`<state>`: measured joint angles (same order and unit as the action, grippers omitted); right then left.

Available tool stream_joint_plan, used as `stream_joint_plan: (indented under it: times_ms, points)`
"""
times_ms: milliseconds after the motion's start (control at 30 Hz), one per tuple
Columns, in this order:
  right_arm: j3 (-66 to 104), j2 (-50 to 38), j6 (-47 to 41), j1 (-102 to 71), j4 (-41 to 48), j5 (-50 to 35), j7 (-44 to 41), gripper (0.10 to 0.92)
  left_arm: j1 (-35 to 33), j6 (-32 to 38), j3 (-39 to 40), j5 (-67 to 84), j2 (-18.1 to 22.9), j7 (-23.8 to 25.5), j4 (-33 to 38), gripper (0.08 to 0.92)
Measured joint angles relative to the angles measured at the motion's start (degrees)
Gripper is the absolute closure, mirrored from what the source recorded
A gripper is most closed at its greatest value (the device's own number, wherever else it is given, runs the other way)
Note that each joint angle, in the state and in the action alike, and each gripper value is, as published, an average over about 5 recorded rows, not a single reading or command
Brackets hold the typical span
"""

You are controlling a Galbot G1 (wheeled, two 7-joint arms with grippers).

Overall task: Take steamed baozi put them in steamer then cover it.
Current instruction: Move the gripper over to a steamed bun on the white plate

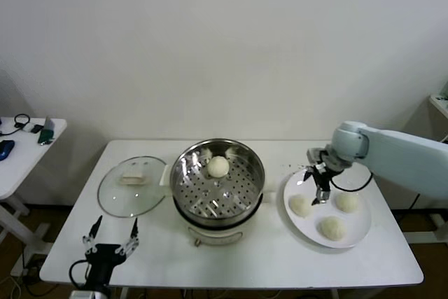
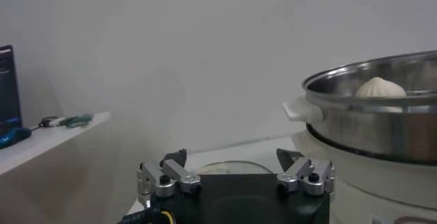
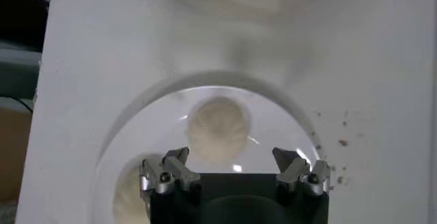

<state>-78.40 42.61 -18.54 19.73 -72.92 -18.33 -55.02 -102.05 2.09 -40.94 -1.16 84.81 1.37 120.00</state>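
The steel steamer (image 1: 218,185) stands mid-table with one cream baozi (image 1: 218,167) on its perforated tray; from the left wrist, that baozi (image 2: 379,87) shows above the steamer rim (image 2: 369,102). Three more baozi (image 1: 299,206) (image 1: 346,202) (image 1: 331,227) lie on a white plate (image 1: 359,223) to the steamer's right. My right gripper (image 1: 316,187) hangs open above the plate's back-left part, and one baozi (image 3: 218,128) lies ahead of its open jaws (image 3: 232,158). The glass cover (image 1: 131,185) lies flat left of the steamer. My left gripper (image 1: 110,237) stands open and empty at the front-left table edge.
A small white side table (image 1: 21,152) with cables and small items stands far left. Dark crumbs (image 1: 290,167) dot the tabletop between steamer and plate. The table's front edge runs just below my left gripper.
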Motion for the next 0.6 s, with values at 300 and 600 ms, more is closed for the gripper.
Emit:
stream_joint_plan:
  times_ms: [300, 600]
  points:
    - [3.41, 2.08, -0.60, -5.16, 4.09, 0.46, 0.74, 0.203, -0.05, 0.17, 0.07, -0.06, -0.01, -0.01, -0.71, 0.177]
    - [5.80, 4.04, -0.76, -7.72, 7.17, 0.64, 1.42, 0.203, -0.15, 0.29, 0.09, -0.13, -0.13, 0.00, -0.97, 0.177]
